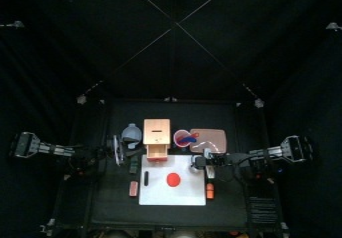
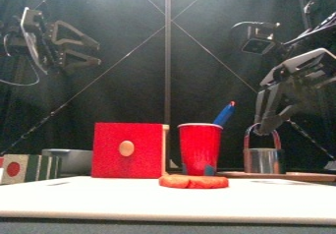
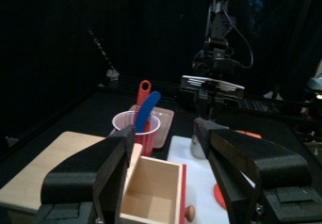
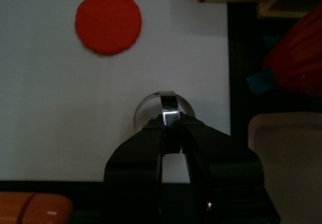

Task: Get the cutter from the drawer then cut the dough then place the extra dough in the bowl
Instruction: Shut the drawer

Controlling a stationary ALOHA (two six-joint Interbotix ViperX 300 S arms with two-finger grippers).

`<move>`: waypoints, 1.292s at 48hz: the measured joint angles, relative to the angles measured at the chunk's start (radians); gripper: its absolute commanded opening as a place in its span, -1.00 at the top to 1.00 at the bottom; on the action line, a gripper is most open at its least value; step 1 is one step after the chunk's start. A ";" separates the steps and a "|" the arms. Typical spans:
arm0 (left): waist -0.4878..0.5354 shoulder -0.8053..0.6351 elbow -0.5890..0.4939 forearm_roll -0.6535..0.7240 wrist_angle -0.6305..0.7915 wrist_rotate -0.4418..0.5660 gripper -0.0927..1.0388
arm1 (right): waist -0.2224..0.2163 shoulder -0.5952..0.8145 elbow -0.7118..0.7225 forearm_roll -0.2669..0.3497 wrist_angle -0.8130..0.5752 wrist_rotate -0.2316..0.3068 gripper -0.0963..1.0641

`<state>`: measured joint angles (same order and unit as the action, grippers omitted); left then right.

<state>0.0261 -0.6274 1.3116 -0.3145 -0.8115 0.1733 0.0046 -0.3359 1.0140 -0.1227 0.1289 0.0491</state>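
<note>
Dough (image 1: 174, 180) lies flat on the white cutting board (image 1: 154, 197) in my top view. Front on, my right gripper (image 2: 266, 125) hangs the cutter (image 2: 262, 160) right of the dough. Left wrist: left gripper (image 3: 170, 143) jaws apart above the open drawer (image 3: 149, 195). Right wrist: jaws pinched together on the cutter's wire handle.

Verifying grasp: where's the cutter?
The cutter is in the right gripper, held by its wire handle, right of the red cup in the front view, over the white board.

Nothing readable anywhere, tbh. Checked red cup (image 2: 199, 149), red drawer front (image 2: 129, 149), cutter (image 2: 262, 160), dough (image 2: 194, 181), white cutting board (image 1: 154, 194): all plain, no legible lettering, digits, logos.
</note>
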 measured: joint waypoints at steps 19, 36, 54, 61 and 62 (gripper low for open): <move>0.005 0.002 0.000 0.000 0.000 0.000 -0.74 | -0.003 0.048 -0.023 0.213 -0.011 0.000 -0.42; 0.029 0.002 -0.012 -0.017 0.000 0.000 -0.74 | -0.002 0.049 -0.043 0.183 -0.012 -0.002 -0.50; 0.176 0.098 -0.224 -0.140 0.301 0.014 -0.74 | -0.002 0.052 -0.152 0.072 -0.006 -0.002 -0.43; 0.316 0.164 -0.365 -0.061 0.554 0.015 -0.73 | 0.003 0.067 -0.195 0.069 -0.006 -0.006 -0.13; 0.331 0.172 -0.383 -0.048 0.588 0.015 -0.73 | 0.006 0.072 -0.199 0.069 -0.006 -0.008 -0.08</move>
<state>0.3574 -0.4556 0.9281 -0.3620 -0.2240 0.1887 0.0107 -0.2638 0.8145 -0.0537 0.1227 0.0414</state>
